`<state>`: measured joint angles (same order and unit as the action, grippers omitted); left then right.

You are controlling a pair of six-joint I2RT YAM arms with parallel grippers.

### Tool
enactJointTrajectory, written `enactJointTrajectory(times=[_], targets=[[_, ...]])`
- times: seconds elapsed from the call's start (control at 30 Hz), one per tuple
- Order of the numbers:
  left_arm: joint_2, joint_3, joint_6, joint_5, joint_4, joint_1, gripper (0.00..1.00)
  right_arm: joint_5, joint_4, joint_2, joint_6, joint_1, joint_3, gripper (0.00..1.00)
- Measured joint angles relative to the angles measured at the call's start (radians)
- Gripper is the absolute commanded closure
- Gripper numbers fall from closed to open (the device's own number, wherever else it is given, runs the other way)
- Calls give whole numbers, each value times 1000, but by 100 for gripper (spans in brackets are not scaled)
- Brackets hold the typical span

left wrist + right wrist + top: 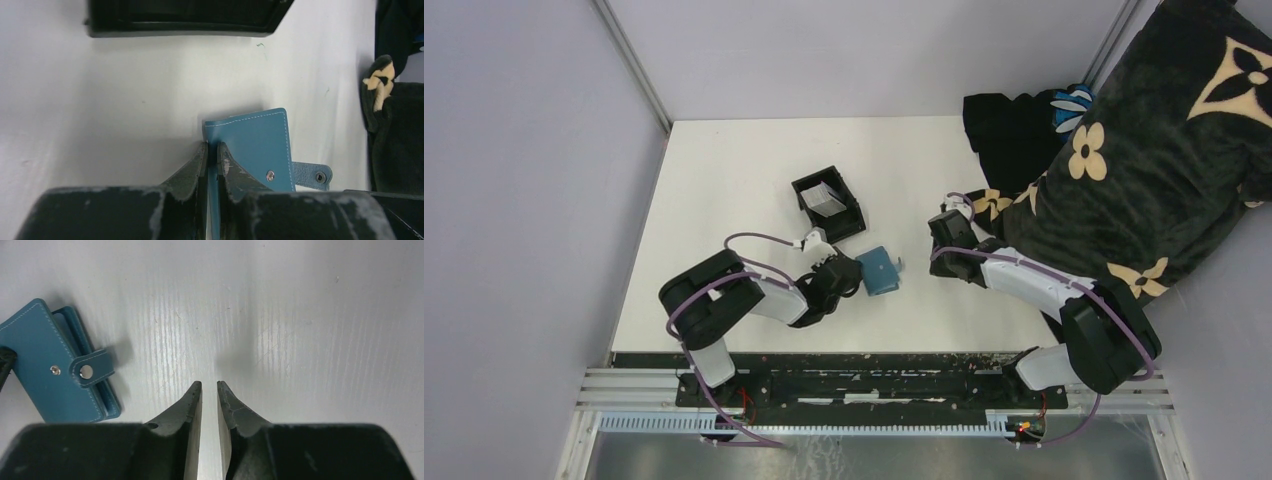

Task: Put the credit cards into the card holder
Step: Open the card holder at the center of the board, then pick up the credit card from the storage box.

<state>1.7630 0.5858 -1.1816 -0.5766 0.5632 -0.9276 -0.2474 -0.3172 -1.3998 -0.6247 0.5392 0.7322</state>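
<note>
Two claws work the white table [724, 180] beside a flower-patterned blanket [1144, 170]: my left gripper [212, 147] pinches the edge of the closed card holder [257, 145], and my right gripper [209, 387] hangs nearby, pressed nearly together and empty. I judge I'm opening the holder; the next move needs the cover lifted, then the credit cards [826, 201] fetched from the black box [854, 212]. No writing is legible.

Black-and-white arms [769, 295], purple cables [754, 238], scuffed pincers [209, 383]

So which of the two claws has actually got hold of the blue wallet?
The left gripper: it is pinched on the edge of the card holder. The right gripper is over the table beside it, gripping nothing.
</note>
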Motion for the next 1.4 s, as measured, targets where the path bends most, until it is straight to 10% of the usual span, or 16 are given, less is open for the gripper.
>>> enactJointTrajectory(times=[0.37, 0.7, 0.8, 0.9, 1.0, 1.4], targets=[[-111, -47, 1, -70, -140, 1, 63, -18, -32, -10, 65, 135, 76, 68], [-277, -104, 5, -116, -348, 3, 62, -29, -66, -29, 128, 214, 217, 62], [-327, -126, 5, -135, -386, 4, 63, -42, -63, -44, 162, 227, 243, 48], [-381, -143, 3, -164, -420, 4, 64, -41, 15, -45, 182, 232, 234, 13], [-436, -163, 1, -202, -442, 3, 63, -33, 146, -41, 171, 232, 192, 8], [-518, -100, -9, -366, -615, 29, 10, 59, 180, -263, 288, 232, 520, 16]])
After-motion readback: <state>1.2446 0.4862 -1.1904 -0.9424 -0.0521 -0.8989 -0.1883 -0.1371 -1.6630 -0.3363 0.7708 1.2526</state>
